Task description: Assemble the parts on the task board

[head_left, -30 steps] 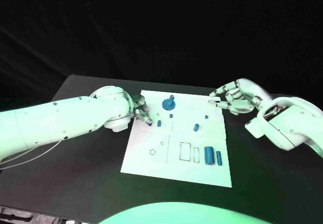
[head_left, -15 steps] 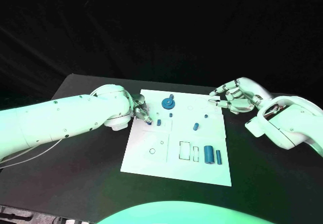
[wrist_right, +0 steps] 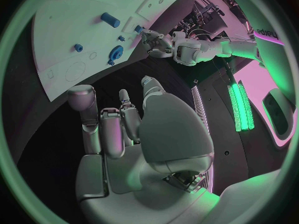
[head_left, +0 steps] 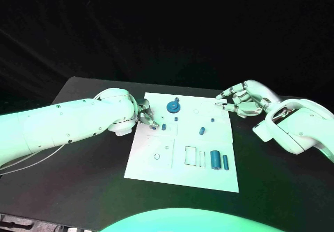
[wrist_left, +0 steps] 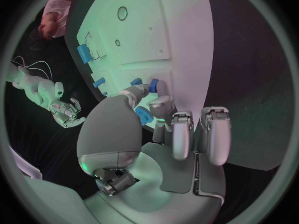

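Where the black table (head_left: 83, 96) carries the white rectangular task board (head_left: 149, 166), we list: one round blue gear-shaped part (head_left: 173, 107) near the far edge; one small blue peg (head_left: 176, 119) below it; one short blue cylinder (head_left: 201, 130) mid-board; two larger blue cylinders (head_left: 216, 158) by the near right corner. We see the left hand (head_left: 146, 117) at the board's left edge, fingertips pinching a small blue part (head_left: 163, 127). We see the right hand (head_left: 240, 103) over the far right corner, fingers curled, nothing held. We can read no writing on the board.
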{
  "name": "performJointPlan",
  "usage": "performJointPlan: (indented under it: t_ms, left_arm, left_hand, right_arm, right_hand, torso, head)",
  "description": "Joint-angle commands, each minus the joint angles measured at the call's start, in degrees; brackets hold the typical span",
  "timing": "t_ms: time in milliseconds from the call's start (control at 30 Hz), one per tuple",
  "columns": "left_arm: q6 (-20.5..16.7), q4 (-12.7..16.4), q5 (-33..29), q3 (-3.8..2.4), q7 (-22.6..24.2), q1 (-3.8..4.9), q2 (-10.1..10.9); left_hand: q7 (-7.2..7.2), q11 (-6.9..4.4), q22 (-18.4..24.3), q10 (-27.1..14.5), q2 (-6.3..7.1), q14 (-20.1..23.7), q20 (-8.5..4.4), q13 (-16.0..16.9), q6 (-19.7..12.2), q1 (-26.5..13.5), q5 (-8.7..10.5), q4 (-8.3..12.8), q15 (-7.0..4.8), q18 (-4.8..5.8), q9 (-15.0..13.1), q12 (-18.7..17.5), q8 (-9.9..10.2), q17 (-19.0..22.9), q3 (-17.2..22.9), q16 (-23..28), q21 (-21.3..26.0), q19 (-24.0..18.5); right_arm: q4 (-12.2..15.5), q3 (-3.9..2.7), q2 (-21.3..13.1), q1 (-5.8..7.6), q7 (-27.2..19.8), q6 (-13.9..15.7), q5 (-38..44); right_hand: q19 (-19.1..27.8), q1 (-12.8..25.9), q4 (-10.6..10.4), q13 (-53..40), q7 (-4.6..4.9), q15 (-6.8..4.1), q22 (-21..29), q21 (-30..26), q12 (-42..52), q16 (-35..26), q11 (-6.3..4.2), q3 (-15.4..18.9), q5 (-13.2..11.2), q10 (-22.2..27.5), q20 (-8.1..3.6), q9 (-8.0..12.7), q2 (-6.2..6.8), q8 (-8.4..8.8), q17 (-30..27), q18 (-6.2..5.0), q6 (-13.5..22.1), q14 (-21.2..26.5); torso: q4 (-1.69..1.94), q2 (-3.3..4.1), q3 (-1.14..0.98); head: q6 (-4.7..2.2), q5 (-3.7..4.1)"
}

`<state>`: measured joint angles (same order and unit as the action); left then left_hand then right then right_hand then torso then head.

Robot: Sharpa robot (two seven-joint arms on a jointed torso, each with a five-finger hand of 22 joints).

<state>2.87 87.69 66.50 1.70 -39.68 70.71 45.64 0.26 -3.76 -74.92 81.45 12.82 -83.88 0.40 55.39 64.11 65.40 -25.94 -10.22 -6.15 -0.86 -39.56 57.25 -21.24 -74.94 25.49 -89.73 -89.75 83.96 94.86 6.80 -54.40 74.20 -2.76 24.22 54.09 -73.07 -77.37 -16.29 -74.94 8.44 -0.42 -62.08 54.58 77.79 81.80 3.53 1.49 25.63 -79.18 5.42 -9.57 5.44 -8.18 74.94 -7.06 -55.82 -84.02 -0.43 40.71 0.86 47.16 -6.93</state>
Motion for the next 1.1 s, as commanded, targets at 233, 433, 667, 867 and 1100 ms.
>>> performJointPlan:
  t_ms: [233, 433, 667, 867, 1100]
  left_arm:
    - [1.28, -0.24, -0.77, 0.09, -0.60, -0.14, -0.32]
    - [0.85, -0.53, -0.72, 0.08, -0.73, -0.14, -0.29]
    - [0.04, -0.52, -0.78, -0.04, -0.63, -0.13, -0.01]
    - [-1.15, -0.39, -1.00, -0.45, -0.36, -0.12, 0.25]
    - [-5.34, -0.15, -2.34, -1.15, 0.69, -0.09, 0.56]
  left_hand:
    - [0.07, 0.27, -15.08, -0.03, -0.72, -6.12, -0.30, 0.21, 0.75, -0.13, 0.26, -1.40, -0.18, 0.86, 0.25, 0.51, 0.70, -15.06, -3.04, -0.27, -0.25, 6.04]
    - [0.15, 0.34, -15.08, -0.16, -1.13, -6.12, -0.28, 0.20, 1.06, -0.23, 0.26, -3.21, -0.12, 0.86, 0.42, 0.51, 1.26, -15.06, -6.84, -0.27, -0.25, 6.04]
    - [0.35, 0.53, -15.08, -0.41, -1.41, -6.12, -0.23, 0.13, 1.31, -0.96, 0.24, -5.98, -0.02, 0.86, 0.50, 0.46, 1.85, -15.06, -12.51, -0.27, -0.25, 6.04]
    - [0.47, 0.62, -15.08, -0.60, -2.37, -6.12, -0.18, 0.11, 1.34, -1.53, 0.51, -6.39, 0.04, 0.86, 0.54, 0.47, 2.27, -15.06, -16.20, -0.27, -0.25, 6.04]
    - [0.53, 0.69, -15.08, -0.81, -3.85, -6.12, -0.14, -0.10, 1.40, -2.18, 0.67, -6.57, 0.14, 0.86, 0.60, 0.29, 2.65, -15.06, -19.02, -0.27, -0.25, 6.04]
  right_arm:
    - [0.15, 0.00, -0.06, -0.04, -0.31, -0.62, 0.15]
    - [0.14, 0.00, -0.09, -0.04, -0.30, -0.59, 0.15]
    - [0.13, 0.00, -0.12, -0.03, -0.30, -0.58, 0.15]
    - [0.11, 0.00, -0.14, -0.03, -0.30, -0.58, 0.15]
    - [0.05, 0.00, -0.14, -0.04, -0.17, -0.61, 0.17]
  right_hand:
    - [0.04, 0.39, 0.05, -2.11, -0.29, -0.40, 0.10, -0.32, -0.02, -0.27, -0.13, 0.40, 0.29, 0.29, -0.10, -0.07, -0.17, -0.19, 1.43, -0.34, 0.18, -2.66]
    - [0.07, 0.44, 0.04, -2.08, -0.29, -0.40, 0.15, -0.39, -0.05, -0.30, -0.13, 0.43, 0.29, 0.31, -0.10, -0.07, -0.17, -0.19, 1.39, -0.35, 0.20, -2.65]
    - [0.07, 0.44, 0.04, -2.08, -0.29, -0.40, 0.15, -0.39, -0.05, -0.30, -0.13, 0.43, 0.29, 0.31, -0.10, -0.07, -0.17, -0.19, 1.39, -0.35, 0.20, -2.65]
    - [0.07, 0.44, 0.04, -2.08, -0.29, -0.40, 0.15, -0.39, -0.05, -0.30, -0.13, 0.43, 0.29, 0.31, -0.10, -0.07, -0.17, -0.19, 1.39, -0.35, 0.20, -2.65]
    - [0.05, 0.51, 0.03, -2.09, -0.28, -0.40, 0.15, -0.41, -0.03, -0.32, -0.13, 0.47, 0.30, 0.30, -0.10, -0.06, -0.17, -0.19, 1.37, -0.35, 0.25, -2.64]
  torso:
    - [0.04, 0.01, 0.01]
    - [0.00, -0.01, 0.01]
    - [0.05, -0.01, 0.02]
    - [0.01, 0.01, 0.05]
    - [0.01, -0.03, 0.01]
  head:
    - [-0.06, 0.08]
    - [-0.10, 0.04]
    - [-0.27, 0.14]
    - [-0.32, 0.18]
    - [-0.40, 0.30]
